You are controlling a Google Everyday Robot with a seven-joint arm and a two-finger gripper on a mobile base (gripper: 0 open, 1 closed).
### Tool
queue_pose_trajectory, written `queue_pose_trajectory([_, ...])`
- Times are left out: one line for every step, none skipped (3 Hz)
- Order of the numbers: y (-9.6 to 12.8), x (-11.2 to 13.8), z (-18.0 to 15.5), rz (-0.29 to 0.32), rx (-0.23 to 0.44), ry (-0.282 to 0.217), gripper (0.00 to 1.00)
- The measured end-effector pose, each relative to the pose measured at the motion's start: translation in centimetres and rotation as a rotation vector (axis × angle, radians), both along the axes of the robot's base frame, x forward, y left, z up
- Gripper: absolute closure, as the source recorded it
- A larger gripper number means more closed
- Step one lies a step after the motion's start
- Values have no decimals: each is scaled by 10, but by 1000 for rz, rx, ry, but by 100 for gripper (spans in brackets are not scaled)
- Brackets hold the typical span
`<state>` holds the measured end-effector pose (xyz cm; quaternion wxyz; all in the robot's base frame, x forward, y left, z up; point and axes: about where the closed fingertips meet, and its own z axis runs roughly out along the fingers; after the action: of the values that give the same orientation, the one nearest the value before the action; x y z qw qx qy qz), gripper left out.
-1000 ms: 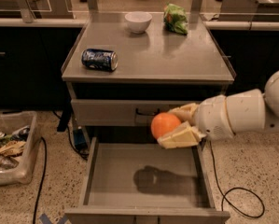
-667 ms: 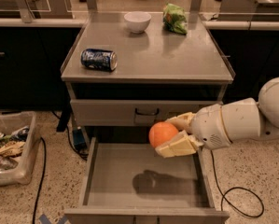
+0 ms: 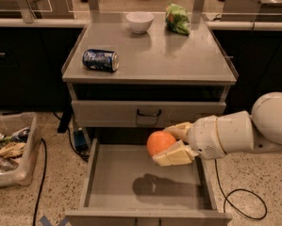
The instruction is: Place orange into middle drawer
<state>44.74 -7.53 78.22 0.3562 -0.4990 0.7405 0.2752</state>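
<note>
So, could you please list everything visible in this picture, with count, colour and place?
orange: 1, bright orange, above the open drawer, in the gripper
middle drawer: 1, grey, pulled open at the bottom
drawer front: 1, grey with a black handle, shut, above the open drawer
cabinet top: 1, grey, centre
soda can: 1, blue, on its side, left on the cabinet top
bowl: 1, white, back of the cabinet top
snack bag: 1, green, right of the bowl
plastic bin: 1, clear, floor at left, holding mixed items
cables: 2, black, on the floor
arm: 1, white, from the right
gripper: 1, cream, shut on the orange
</note>
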Motion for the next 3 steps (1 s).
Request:
queue_pose_trajectory([21,-15,-57,-4,2,37,100])
queue_pose_trajectory([36,-31,-118,-32,-13,101,100])
queue_pose_trajectory([44,-32,-169,-97,-55,142,100])
